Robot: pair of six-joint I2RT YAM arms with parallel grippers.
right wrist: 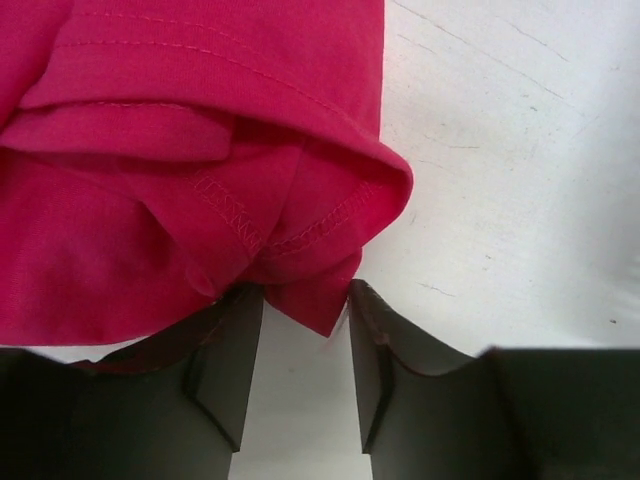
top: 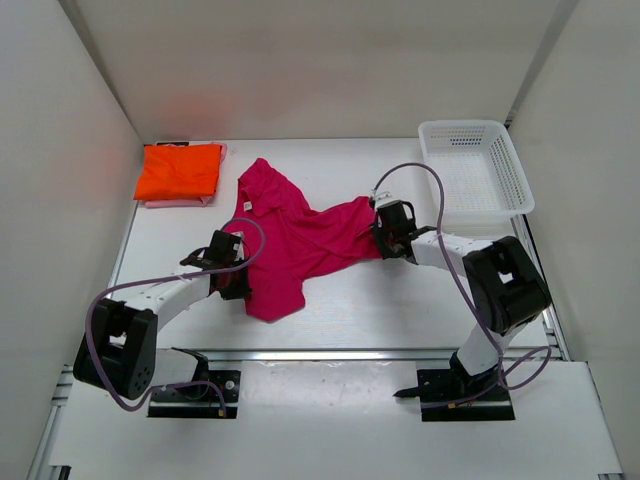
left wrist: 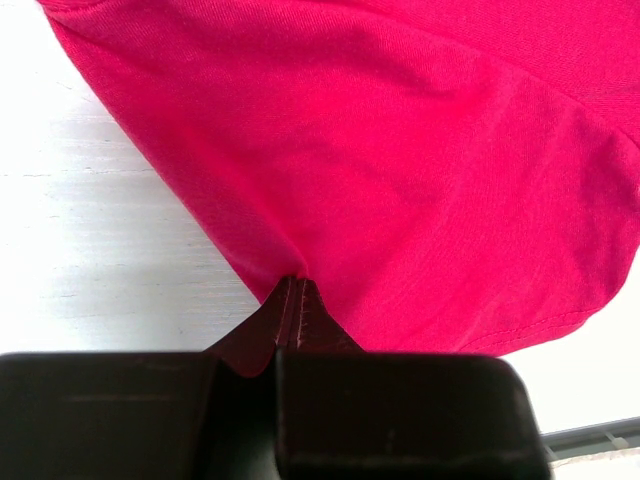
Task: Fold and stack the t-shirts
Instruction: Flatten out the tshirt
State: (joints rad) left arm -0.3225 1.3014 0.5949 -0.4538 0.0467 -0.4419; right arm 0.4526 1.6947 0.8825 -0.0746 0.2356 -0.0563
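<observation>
Magenta t-shirt (top: 300,240) lies rumpled across the middle of the table (top: 400,305), stretched between the two sets of fingers. The left gripper (left wrist: 290,310) is clenched on a fold of its edge. From that pinch the cloth fans out ahead of the fingers, one edge running up and to their left and a stitched hem curving off to their right. Bare tabletop lies open to the left of these fingers and past the hem on their right.

The right gripper (right wrist: 305,290) has its fingers parted. A bunched sleeve hem sits at the tips, with a small corner of cloth hanging into the gap and touching the left finger. The rest of the shirt lies ahead and to the left of it, and to the right of these fingers the table is bare.

Well beyond the left fingers, in the far corner by the wall, the orange t-shirt (top: 180,170) lies folded on the pink t-shirt (top: 178,203). Beyond the right fingers stands a white basket (top: 470,127), apart from the cloth.
</observation>
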